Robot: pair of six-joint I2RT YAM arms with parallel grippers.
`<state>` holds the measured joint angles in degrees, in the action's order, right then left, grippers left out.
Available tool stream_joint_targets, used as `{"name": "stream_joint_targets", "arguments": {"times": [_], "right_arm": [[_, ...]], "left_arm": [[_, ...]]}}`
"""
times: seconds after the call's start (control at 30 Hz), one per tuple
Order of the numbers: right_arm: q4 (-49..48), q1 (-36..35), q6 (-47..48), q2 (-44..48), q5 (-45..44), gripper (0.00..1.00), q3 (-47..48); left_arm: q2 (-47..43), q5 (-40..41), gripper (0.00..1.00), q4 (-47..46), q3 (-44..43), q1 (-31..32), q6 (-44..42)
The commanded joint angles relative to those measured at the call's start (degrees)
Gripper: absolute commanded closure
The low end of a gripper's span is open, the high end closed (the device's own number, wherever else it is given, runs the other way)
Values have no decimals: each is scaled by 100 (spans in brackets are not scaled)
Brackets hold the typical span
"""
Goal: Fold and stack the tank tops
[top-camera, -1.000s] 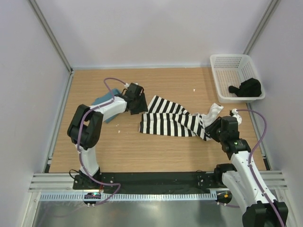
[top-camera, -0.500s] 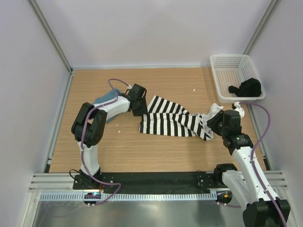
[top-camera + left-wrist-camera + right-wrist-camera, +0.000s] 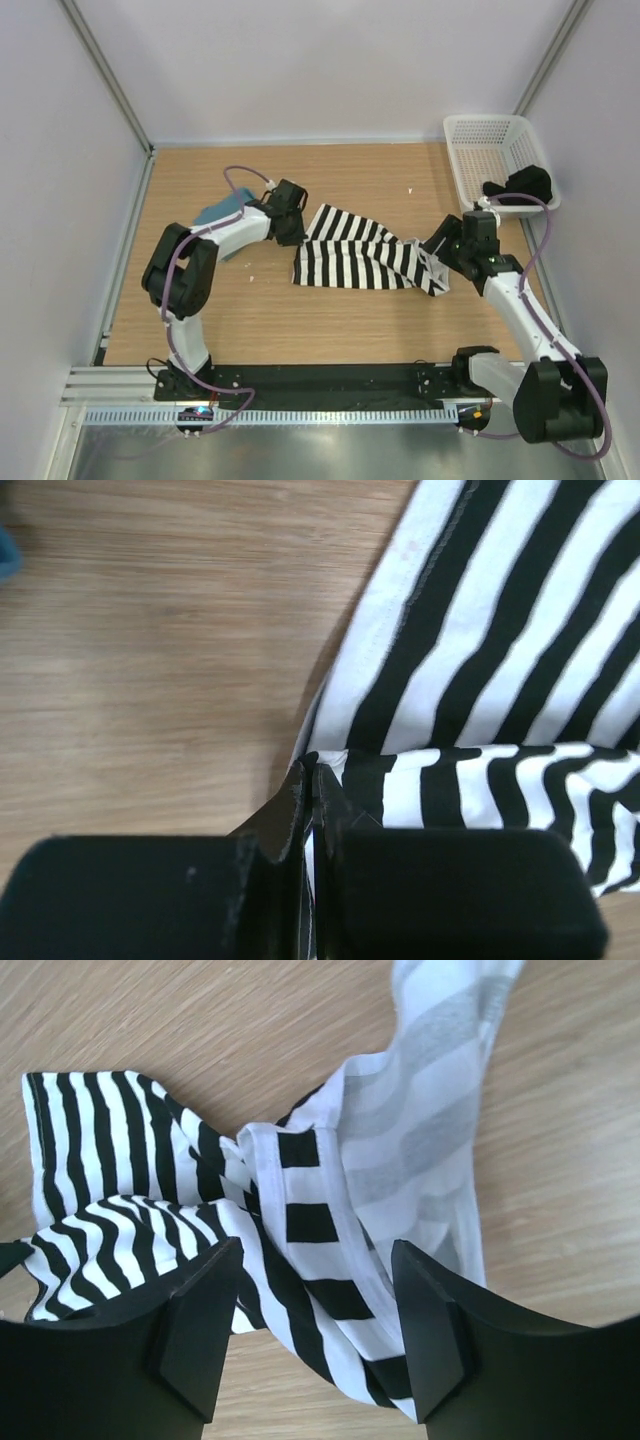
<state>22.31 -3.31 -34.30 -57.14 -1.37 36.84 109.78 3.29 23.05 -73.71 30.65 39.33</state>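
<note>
The black-and-white striped tank top (image 3: 360, 255) lies crumpled across the middle of the table. My left gripper (image 3: 292, 228) is at its left edge, shut on a pinch of the striped cloth (image 3: 350, 770); a sliver of white fabric shows between the fingers (image 3: 290, 800). My right gripper (image 3: 445, 245) hovers open over the top's right end, its fingers (image 3: 205, 1300) straddling the striped strap part (image 3: 310, 1220) without touching it. The teal-blue tank top (image 3: 215, 215) lies behind the left arm, mostly hidden.
A white mesh basket (image 3: 470, 135) stands at the back right corner with a black object (image 3: 522, 185) inside. Bare wooden table (image 3: 260, 310) lies in front of the striped top. Side walls stand close on both sides.
My left gripper has shut on the striped top's left edge. My right gripper has opened wider, and its arm has swung farther back over the top's right end, covering the white strap end.
</note>
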Motion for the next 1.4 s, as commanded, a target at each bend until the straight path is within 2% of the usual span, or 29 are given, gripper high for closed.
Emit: {"name": "stream_joint_targets", "arguments": {"times": [0.0,0.1,0.17,0.27,0.33,0.37,0.4,0.47,0.5,0.67,0.77,0.8,0.9,0.93,0.97,1.03,1.1,1.13,1.2,1.3,1.33,1.37], "right_arm": [[-525,-12,345,-428,680,32,438],[-841,-151,398,-981,1138,29,543],[-868,-388,442,-1166,1139,29,640],[-842,-898,504,-1562,963,36,736],[-912,-996,486,-1747,936,49,798],[-938,-987,486,-1921,945,70,912],[-930,-987,495,-1993,823,81,991],[-895,-987,547,-2160,647,97,1358],[-825,-987,574,-2213,516,99,1518],[-561,-961,732,-2372,22,99,2818],[-683,-987,688,-2021,461,99,2882],[-753,-1031,662,-1628,531,99,2786],[-728,-1293,583,-942,506,99,1970],[-710,-1347,435,-443,445,99,1350],[-675,-1374,320,-142,296,99,1013],[-535,-1392,-56,395,216,96,-4],[-394,-1409,-321,1221,303,94,-605],[-333,-1409,-436,1510,408,90,-1078],[-131,-1418,-822,2196,723,86,-1406],[150,-1435,-1148,2857,1006,61,-1768],[264,-1435,-1166,2954,1024,49,-1777],[509,-1444,-1105,3059,989,45,-1742]], "left_arm": [[-974,278,100,-202,303,11,-250],[-1589,94,100,-650,742,11,-364],[-1905,32,100,-819,989,11,-417],[-2091,101,100,-898,1104,11,-558],[-2171,242,100,-890,1105,11,-602],[-2171,268,100,-872,1035,2,-628],[-2162,277,100,-820,982,-7,-628],[-2127,286,100,-750,807,-33,-646],[-2066,278,100,-680,736,-77,-646],[-1916,278,100,-249,61,-419,-532],[-2302,339,100,-239,145,-429,-505],[-2486,330,100,-370,277,-420,-445],[-3215,217,100,-687,1111,-341,-286],[-3600,155,100,-792,1392,-280,-277],[-3769,85,100,-993,1969,-114,-286],[-4094,14,100,-1074,2482,89,-321],[-4525,-4,100,-1127,3168,388,-268],[-4674,31,100,-1153,3570,493,-155],[-5173,110,100,-1197,3915,801,-5],[-5807,268,100,-1198,4417,1118,232],[-5949,312,100,-1197,4583,1153,294],[-6063,330,100,-1119,4655,1171,390]]}}
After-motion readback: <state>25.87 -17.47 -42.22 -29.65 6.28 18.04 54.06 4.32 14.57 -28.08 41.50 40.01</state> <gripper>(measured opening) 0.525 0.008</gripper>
